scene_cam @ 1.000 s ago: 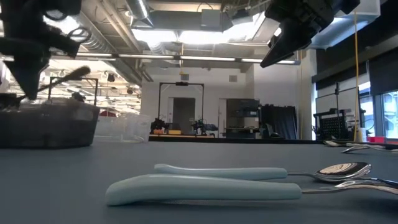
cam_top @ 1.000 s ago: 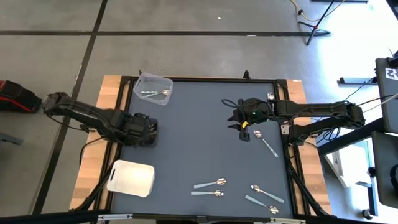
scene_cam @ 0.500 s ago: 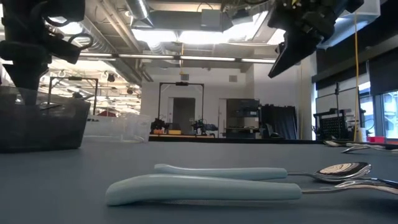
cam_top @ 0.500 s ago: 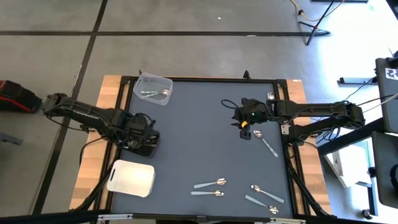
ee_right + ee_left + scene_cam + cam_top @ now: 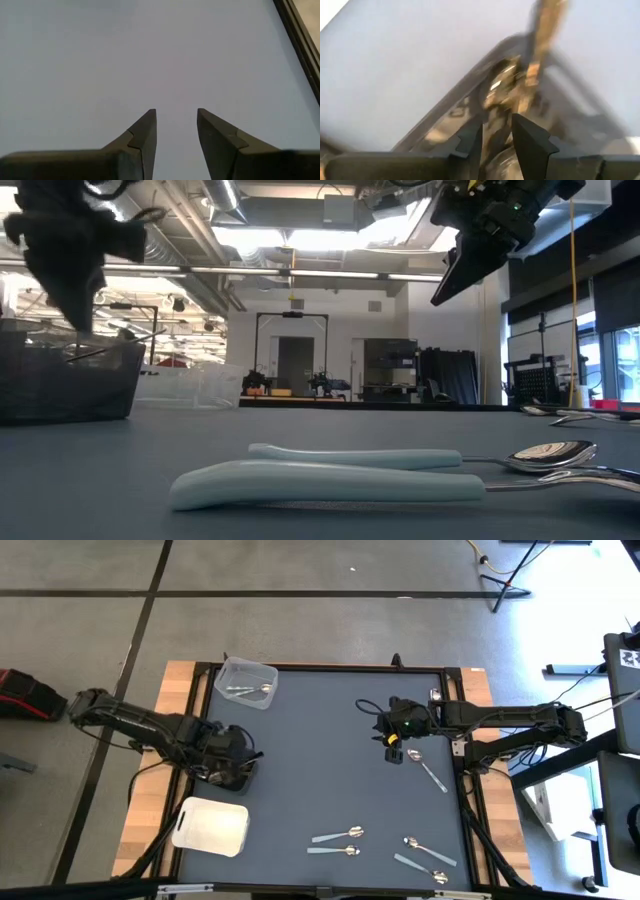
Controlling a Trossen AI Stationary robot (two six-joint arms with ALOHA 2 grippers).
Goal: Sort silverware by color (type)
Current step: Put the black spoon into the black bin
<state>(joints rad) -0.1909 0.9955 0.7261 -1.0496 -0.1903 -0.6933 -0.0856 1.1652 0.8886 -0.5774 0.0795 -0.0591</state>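
Note:
My left gripper (image 5: 496, 137) stands open above a dark tub (image 5: 70, 385) at the table's left side, and dark utensils (image 5: 507, 92) lie inside it. My right gripper (image 5: 176, 120) hangs open over bare mat at the right, and a silver spoon (image 5: 428, 770) lies beside it. Several silver spoons with pale handles (image 5: 340, 840) lie flat near the front edge. In the low view two of them (image 5: 330, 470) are close by. A clear tub (image 5: 247, 682) at the far left holds silver spoons.
A white rounded tray (image 5: 211, 826) sits at the near left, just in front of the dark tub. More spoons (image 5: 425, 858) lie at the near right. The middle of the dark mat (image 5: 320, 750) is bare. Wooden rails border the table's left and right sides.
My left gripper has opened and let go of a dark utensil, which has dropped into the dark tub. The gripper has then tipped and shifted a little toward the middle of the table. My right gripper has turned slightly in place.

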